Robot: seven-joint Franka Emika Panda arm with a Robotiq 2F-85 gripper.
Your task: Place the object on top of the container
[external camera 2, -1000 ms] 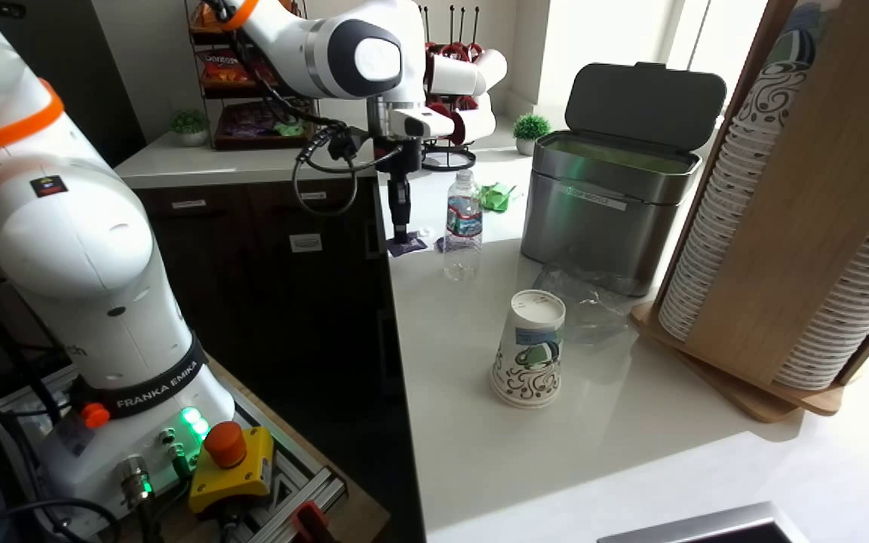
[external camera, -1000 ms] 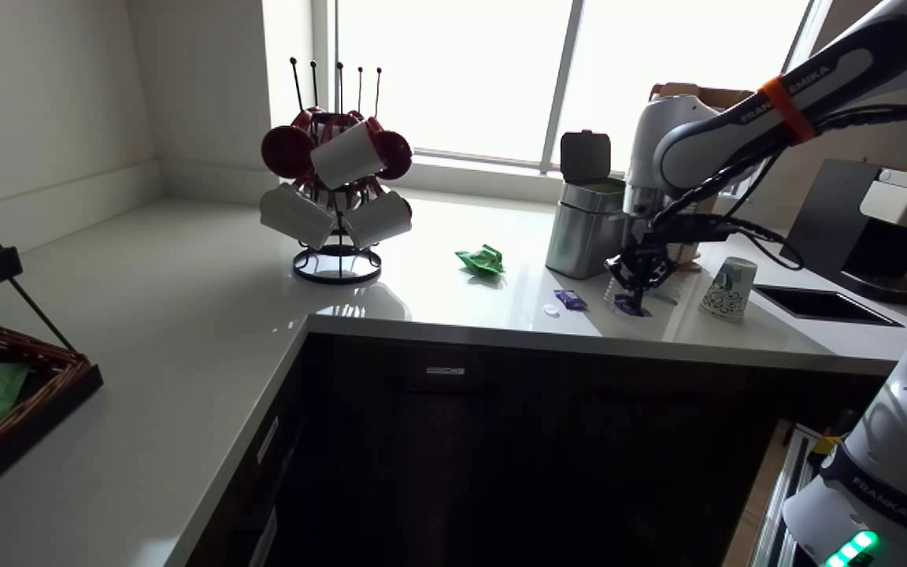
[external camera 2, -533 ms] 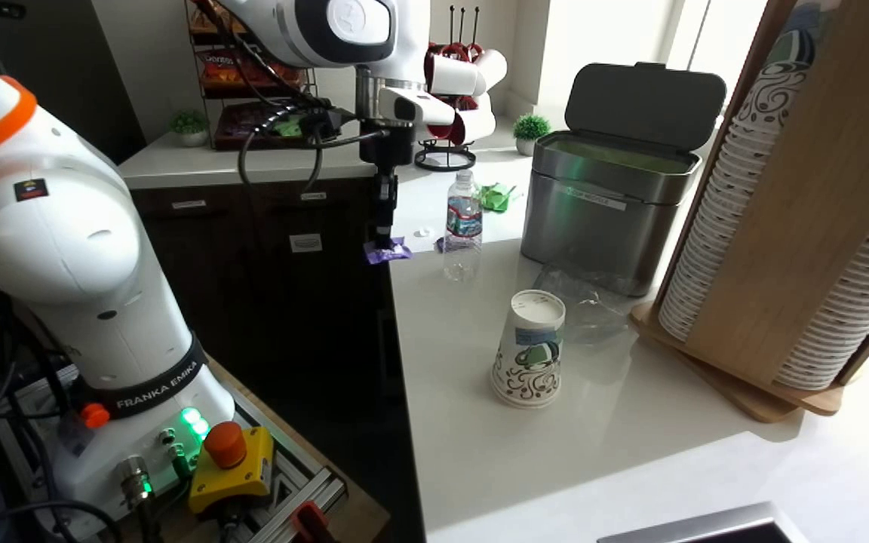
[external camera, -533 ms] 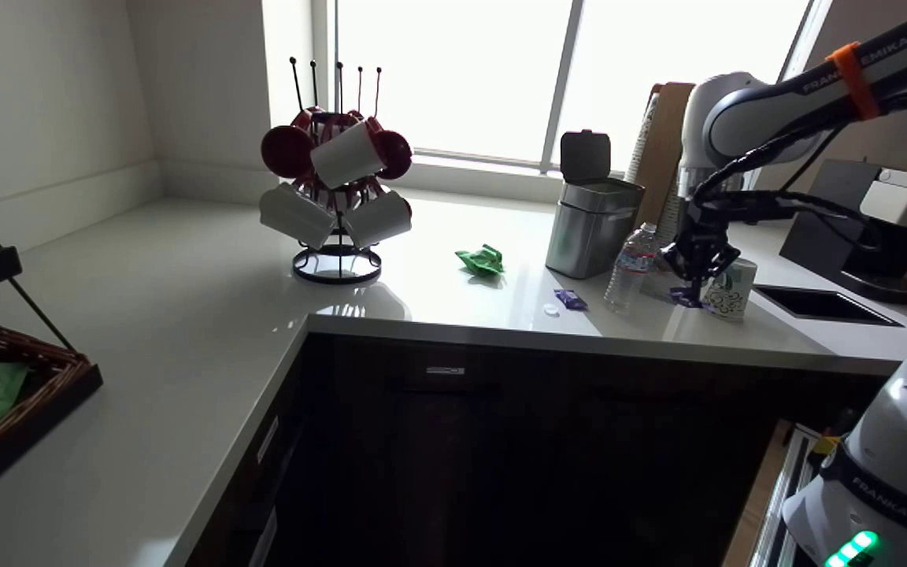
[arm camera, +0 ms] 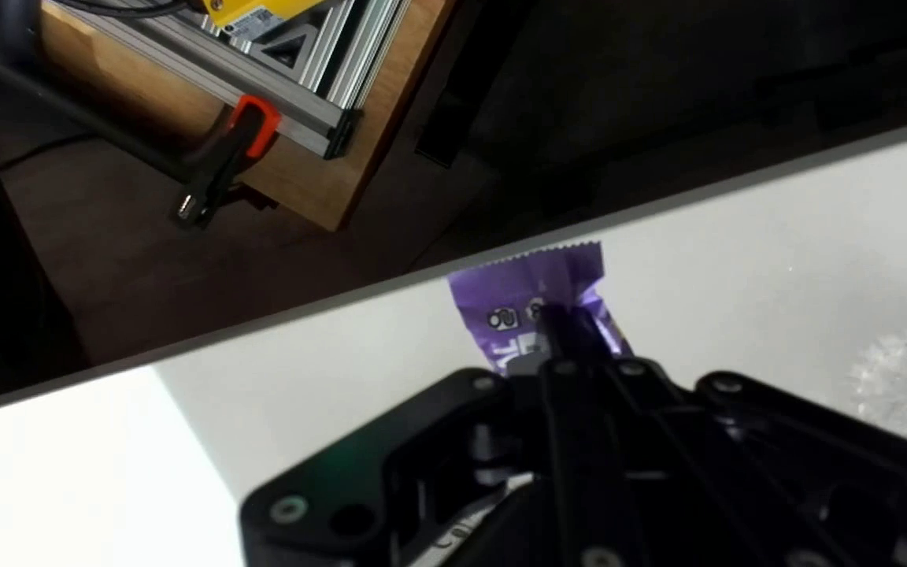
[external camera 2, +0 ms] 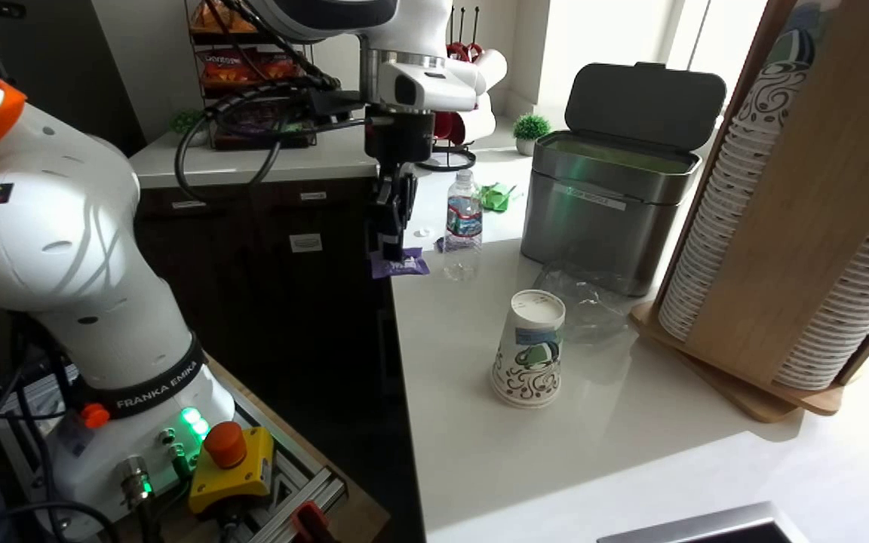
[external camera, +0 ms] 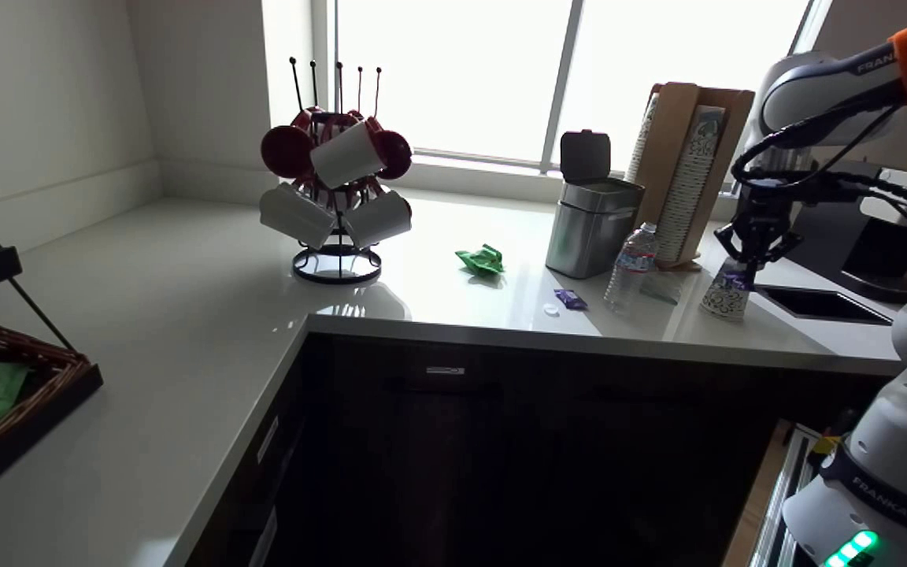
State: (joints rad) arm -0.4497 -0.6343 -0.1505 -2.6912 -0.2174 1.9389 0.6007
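The black pincer (external camera 2: 391,254) grips a crinkled purple packet (arm camera: 520,291), saw-toothed at one end, its lettering partly hidden behind the narrowed tips. In an exterior view, packet and pincer cover part of the tapered, swirl-printed paper cup (external camera: 723,304), which stands upturned on the glossy counter (external camera 2: 472,452). Nearby stands a ribbed clear bottle (external camera 2: 463,226); the transparent plastic (external camera 2: 593,305) near the cup is hard to make out.

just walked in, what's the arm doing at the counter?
The Franka arm has a small purple packet pinched in its gripper, held off the counter near its edge. The likely target, an upside-down paper cup, stands apart from the packet, so the placing isn't done yet. Another purple wrapper lies near the plastic water bottle.
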